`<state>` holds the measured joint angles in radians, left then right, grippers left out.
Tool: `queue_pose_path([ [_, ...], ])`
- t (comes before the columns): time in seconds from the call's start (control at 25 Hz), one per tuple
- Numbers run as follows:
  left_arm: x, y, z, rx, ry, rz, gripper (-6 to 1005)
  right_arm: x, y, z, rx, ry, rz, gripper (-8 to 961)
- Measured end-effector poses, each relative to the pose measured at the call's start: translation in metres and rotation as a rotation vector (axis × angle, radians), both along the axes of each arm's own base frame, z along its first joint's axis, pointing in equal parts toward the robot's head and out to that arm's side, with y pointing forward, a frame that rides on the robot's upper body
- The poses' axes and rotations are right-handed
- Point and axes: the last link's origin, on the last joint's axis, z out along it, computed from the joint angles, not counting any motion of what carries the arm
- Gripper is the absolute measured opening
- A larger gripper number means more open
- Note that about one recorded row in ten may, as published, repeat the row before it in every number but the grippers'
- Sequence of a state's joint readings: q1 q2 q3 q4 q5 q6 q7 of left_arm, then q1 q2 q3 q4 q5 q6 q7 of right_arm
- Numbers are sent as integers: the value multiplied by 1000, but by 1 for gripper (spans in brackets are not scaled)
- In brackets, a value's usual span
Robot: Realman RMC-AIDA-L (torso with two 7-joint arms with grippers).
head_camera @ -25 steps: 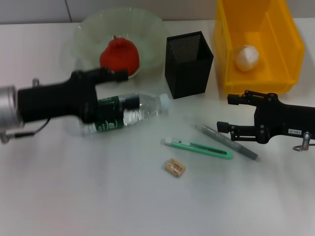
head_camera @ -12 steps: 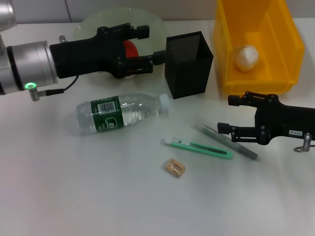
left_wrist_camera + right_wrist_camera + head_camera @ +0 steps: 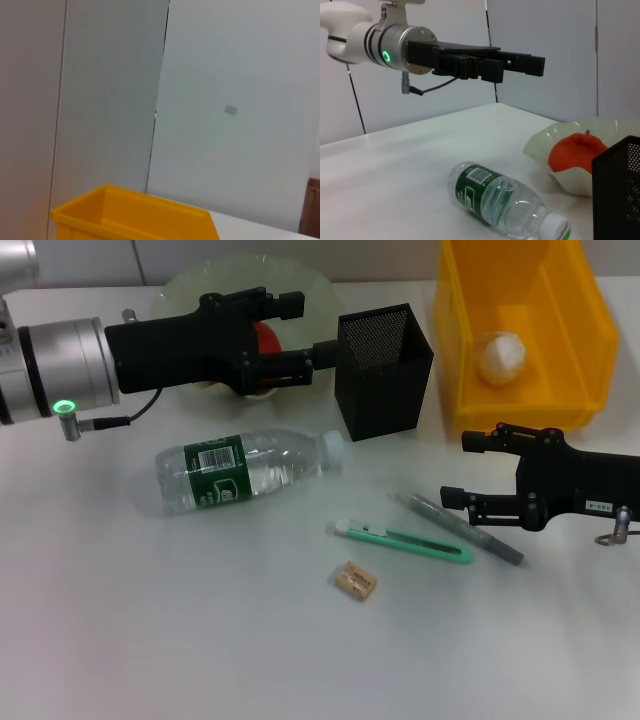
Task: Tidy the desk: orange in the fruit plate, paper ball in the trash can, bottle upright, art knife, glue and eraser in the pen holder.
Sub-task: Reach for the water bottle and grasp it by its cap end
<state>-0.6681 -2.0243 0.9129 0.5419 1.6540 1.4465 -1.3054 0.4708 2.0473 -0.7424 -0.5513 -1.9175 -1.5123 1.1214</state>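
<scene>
Bottle flat; left tool level above plate

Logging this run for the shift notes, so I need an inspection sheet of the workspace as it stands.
Surface: white desk, no spills seen.
Done: orange in the fruit plate; paper ball in the trash can.
Pending: bottle on its side; art knife, glue and eraser on the desk, outside the pen holder.
Clutter: nothing seen.
Grippers: left gripper open, raised over the fruit plate; right gripper open, low beside the glue.
Cables: thin black lead at the left wrist.
Surroundings: pale wall panels.
</scene>
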Motion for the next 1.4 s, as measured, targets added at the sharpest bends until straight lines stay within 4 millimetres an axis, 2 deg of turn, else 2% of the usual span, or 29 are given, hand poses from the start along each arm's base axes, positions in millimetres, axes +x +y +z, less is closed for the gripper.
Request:
queue_pose_path([
  [0.44, 25, 17, 2, -143, 276, 44, 811, 2, -2, -1, -2, 0, -6, 814],
  [0.56, 39, 27, -11, -197, 473, 70, 811, 2, -2, -1, -2, 0, -9, 814],
  [1.0, 66, 37, -38, -215, 781, 61, 811, 3, -3, -1, -4, 2, -12, 814],
  [1.16, 70, 40, -44, -200, 861, 60, 811, 3, -3, -2, -4, 2, -13, 814],
  [1.4, 72, 41, -47, -190, 883, 56, 812, 3, -3, -2, -5, 3, -14, 814],
])
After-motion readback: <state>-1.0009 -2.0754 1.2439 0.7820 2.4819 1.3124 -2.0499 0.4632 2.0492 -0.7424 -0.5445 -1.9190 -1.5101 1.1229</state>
